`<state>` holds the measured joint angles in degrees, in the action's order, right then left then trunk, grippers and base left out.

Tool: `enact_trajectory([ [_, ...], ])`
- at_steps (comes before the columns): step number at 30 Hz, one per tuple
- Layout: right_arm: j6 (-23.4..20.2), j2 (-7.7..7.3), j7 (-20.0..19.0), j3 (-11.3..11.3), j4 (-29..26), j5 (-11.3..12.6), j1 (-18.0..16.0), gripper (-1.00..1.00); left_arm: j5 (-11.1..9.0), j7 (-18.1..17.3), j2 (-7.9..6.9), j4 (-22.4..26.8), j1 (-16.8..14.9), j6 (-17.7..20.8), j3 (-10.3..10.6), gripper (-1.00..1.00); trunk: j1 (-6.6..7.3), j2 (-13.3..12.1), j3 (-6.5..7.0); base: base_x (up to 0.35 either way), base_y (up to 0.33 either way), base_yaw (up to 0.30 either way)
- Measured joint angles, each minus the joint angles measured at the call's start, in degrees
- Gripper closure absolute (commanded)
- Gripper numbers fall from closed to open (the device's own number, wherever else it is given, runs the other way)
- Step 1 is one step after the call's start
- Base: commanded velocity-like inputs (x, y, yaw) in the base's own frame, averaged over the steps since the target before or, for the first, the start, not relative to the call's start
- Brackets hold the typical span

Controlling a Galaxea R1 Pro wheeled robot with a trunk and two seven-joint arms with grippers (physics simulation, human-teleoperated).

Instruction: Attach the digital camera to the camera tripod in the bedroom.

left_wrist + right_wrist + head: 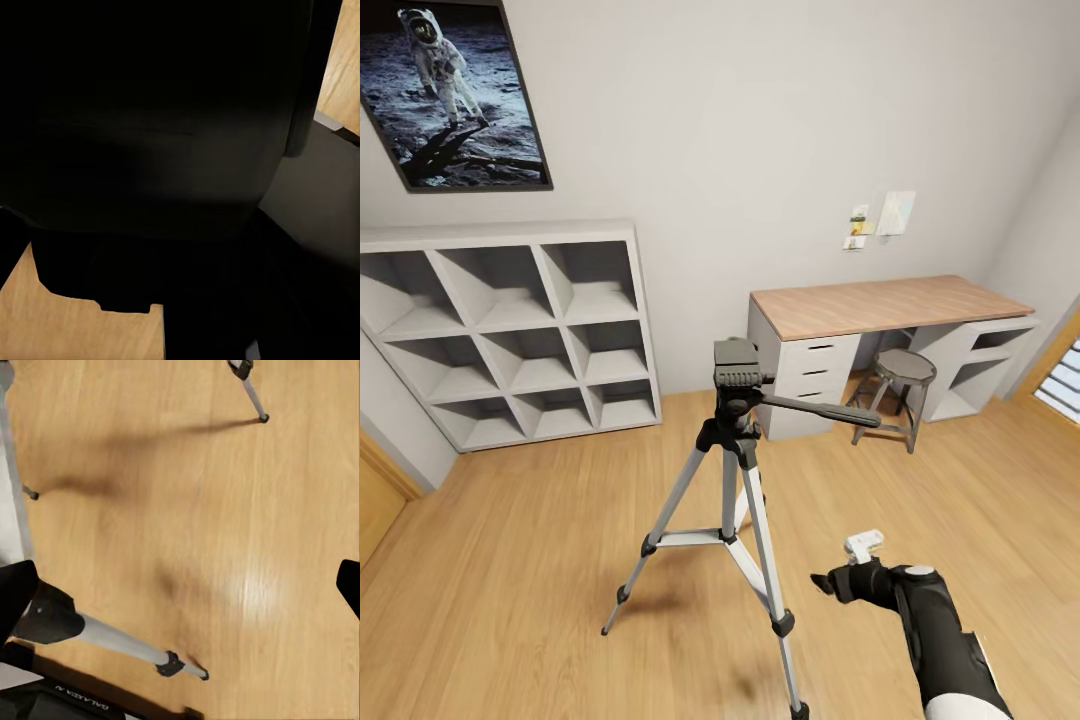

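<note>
**Tripod reached, camera not mounted yet**

Robot is in the bedroom: white walls, light wood plank floor (510, 560), white cube shelving (510, 335), wood-topped desk surface (885, 305) with a round grey stool (903, 368) tucked under it, astronaut picture (455, 90) on the wall.

The tall silver-legged camera tripod with black head and long thin pan handle (732, 470) stands on the floor, just ahead and to the left of the right gripper (838, 572). Top plate of the head looks bare, nothing attached.

Right arm is low, black forearm reaching forward. Right wrist view looks down at the floor, with tripod legs (112, 634) and feet crossing near the fingers (15, 592). Dark finger tips sit at opposite edges of that view with only floor between them, so the fingers are apart and empty.

Left wrist view is almost all dark, some black body close to the lens, plank floor at the edges. Can't tell what it is, and can't tell whether the left fingers are apart or together.

The small black digital camera: can't locate it in any view.

Progress judgement: approach to the tripod is done. Left: having the camera in hand, lifting it to the tripod head, seating it on the plate. Early-to-mid stage.
</note>
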<state>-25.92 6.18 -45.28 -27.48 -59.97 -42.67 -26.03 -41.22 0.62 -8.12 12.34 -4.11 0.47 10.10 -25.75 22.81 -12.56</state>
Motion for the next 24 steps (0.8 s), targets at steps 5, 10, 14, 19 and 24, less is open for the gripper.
enact_trajectory([
  [5,-10.61,0.54,-13.82,2.44,-15.05,0.16,-0.07,-1.0,0.03,0.0,0.0,-0.02,0.0,0.0,0.0,1.0,0.0,0.0,0.0,0.0,0.0,0.0],
  [10,-14.03,0.54,-20.66,3.2,-22.05,0.19,-0.09,-1.0,-0.01,0.05,0.0,-0.1,0.0,0.0,-0.01,1.0,0.0,0.0,0.0,0.0,0.0,0.0],
  [14,-14.59,0.66,-21.55,3.46,-22.61,0.05,-0.08,-1.0,-0.05,0.05,0.0,-0.15,0.0,0.0,0.0,1.0,0.0,0.0,0.0,0.0,0.0,0.0],
  [19,-14.61,0.69,-22.42,3.7,-22.73,0.03,-0.08,-1.0,0.2,0.01,-0.02,-0.15,0.0,0.0,0.08,1.0,0.0,0.0,0.0,0.0,0.0,0.0],
  [24,-14.58,0.67,-22.53,3.71,-22.75,0.03,-0.07,-1.0,0.72,0.05,0.06,0.23,0.0,0.07,0.32,1.0,0.0,-0.01,0.0,0.0,0.0,0.0],
])
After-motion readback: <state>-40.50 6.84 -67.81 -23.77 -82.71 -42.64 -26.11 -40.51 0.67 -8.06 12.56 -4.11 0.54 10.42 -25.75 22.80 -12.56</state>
